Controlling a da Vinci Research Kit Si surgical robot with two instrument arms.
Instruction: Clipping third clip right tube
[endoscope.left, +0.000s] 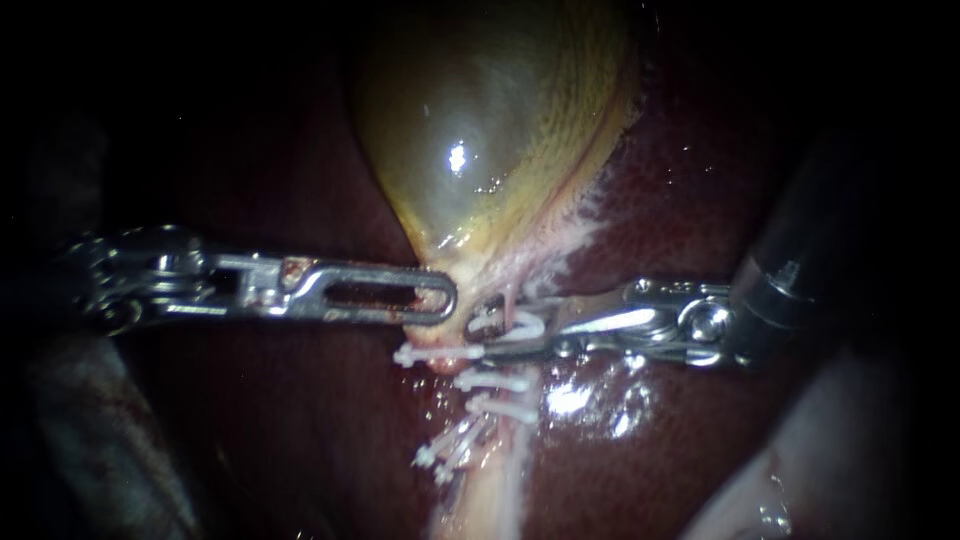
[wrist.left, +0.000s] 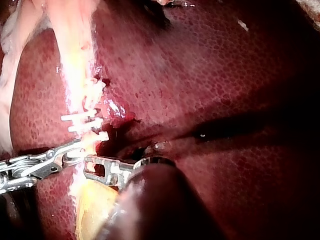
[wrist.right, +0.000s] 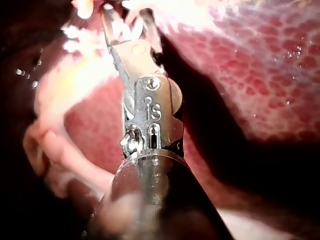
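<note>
Right instrument (endoscope.left: 490, 325), slim steel shaft w/ two narrow jaws: jaws stand apart but loaded, both bearing on an open white plastic clip (endoscope.left: 522, 322) seated btwn them, not yet squeezed flat. Btwn the jaws, inside that clip, runs the thin pale pink tube (endoscope.left: 512, 297); can't tell if it's the right one, strands overlap. Step, imo: clip positioned, firing pending. Next move prob needs the tube fully inside the clip, tips showing past it, then a steady close w/o tugging. Just beside the jaws, on the side away from the gallbladder, sit several closed white clips (endoscope.left: 495, 381); new one should land clear of them. Opposite the tips, very near, the left instrument (endoscope.left: 440, 298), a slotted steel grasper, looks pressed together on tissue at the neck of the glossy yellow-green gallbladder (endoscope.left: 490, 120). Dark red liver (endoscope.left: 680, 200) lies beyond.
</note>
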